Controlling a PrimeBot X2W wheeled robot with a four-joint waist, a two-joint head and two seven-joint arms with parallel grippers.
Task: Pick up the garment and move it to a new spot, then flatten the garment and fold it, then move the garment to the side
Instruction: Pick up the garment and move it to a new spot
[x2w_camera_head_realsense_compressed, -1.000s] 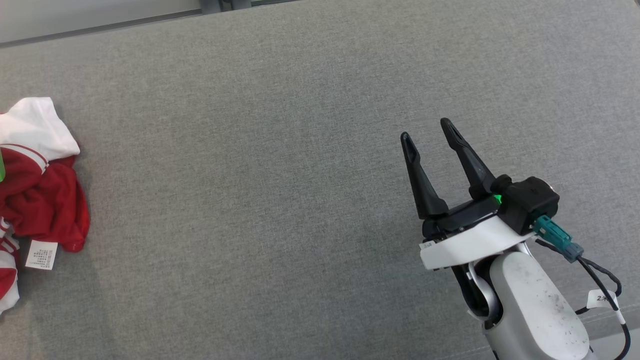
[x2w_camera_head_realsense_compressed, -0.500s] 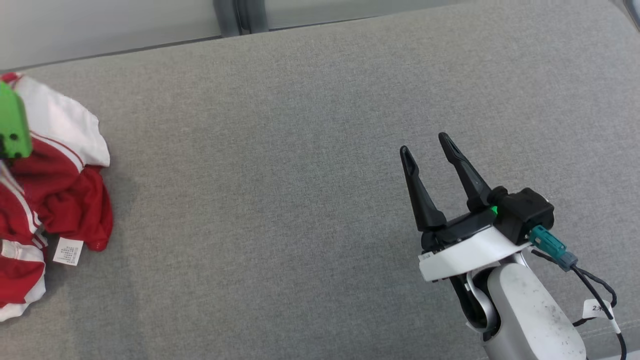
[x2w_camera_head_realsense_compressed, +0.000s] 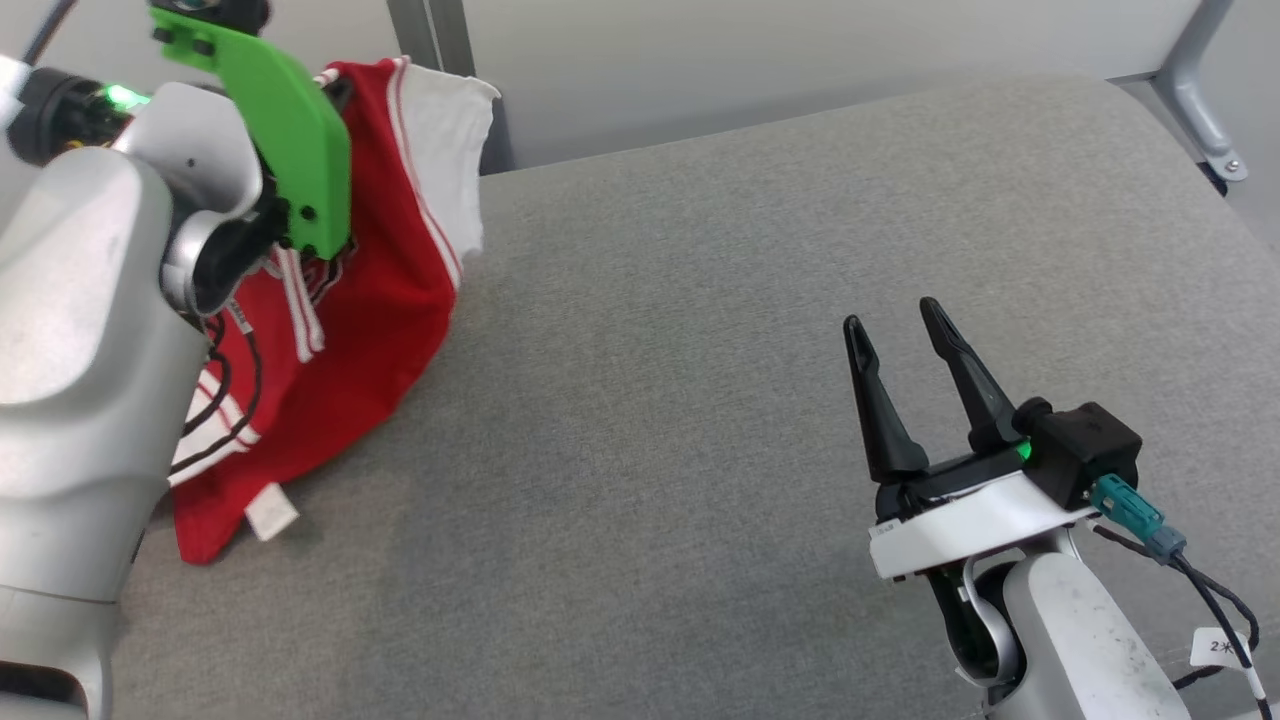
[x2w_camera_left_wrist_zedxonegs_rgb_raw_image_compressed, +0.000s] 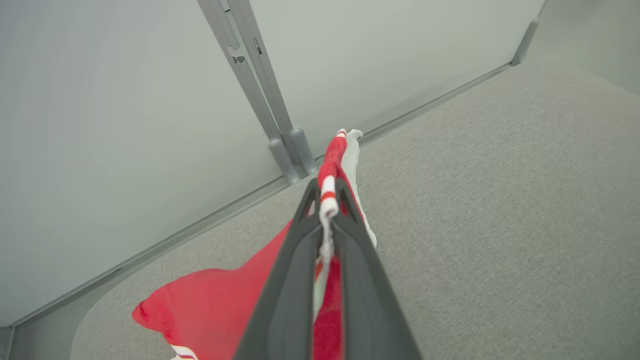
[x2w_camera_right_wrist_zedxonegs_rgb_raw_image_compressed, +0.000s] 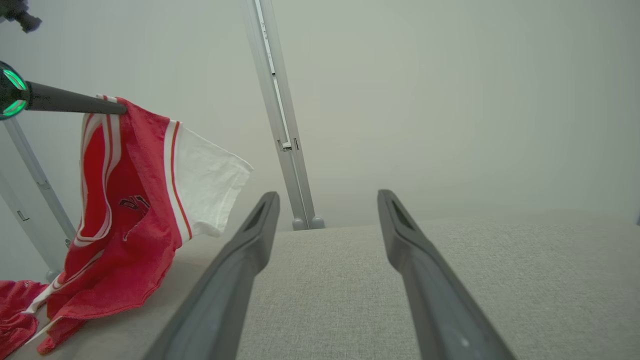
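Observation:
The garment (x2w_camera_head_realsense_compressed: 370, 300) is a red jersey with white sleeves and stripes. It hangs from my left gripper (x2w_camera_left_wrist_zedxonegs_rgb_raw_image_compressed: 327, 186), which is shut on its striped edge high above the table's far left. In the head view the left arm's green plate (x2w_camera_head_realsense_compressed: 280, 150) covers the fingers. The garment's lower end with a white tag (x2w_camera_head_realsense_compressed: 268, 515) still rests on the grey fabric table (x2w_camera_head_realsense_compressed: 700, 300). The right wrist view shows the left gripper (x2w_camera_right_wrist_zedxonegs_rgb_raw_image_compressed: 117, 107) holding the garment (x2w_camera_right_wrist_zedxonegs_rgb_raw_image_compressed: 130, 200) by its top. My right gripper (x2w_camera_head_realsense_compressed: 895, 325) stands open and empty over the table's near right, far from the garment (x2w_camera_left_wrist_zedxonegs_rgb_raw_image_compressed: 220, 305).
A pale wall with grey metal posts (x2w_camera_right_wrist_zedxonegs_rgb_raw_image_compressed: 280, 125) stands behind the table's far edge. A metal bracket leg (x2w_camera_head_realsense_compressed: 1200, 100) stands past the rounded far right corner. A cable with a label (x2w_camera_head_realsense_compressed: 1215, 645) hangs at the right wrist.
The head camera has shifted. My left gripper has shut on the garment and lifted it off the table, so it now hangs. The right gripper stays open but has moved a little.

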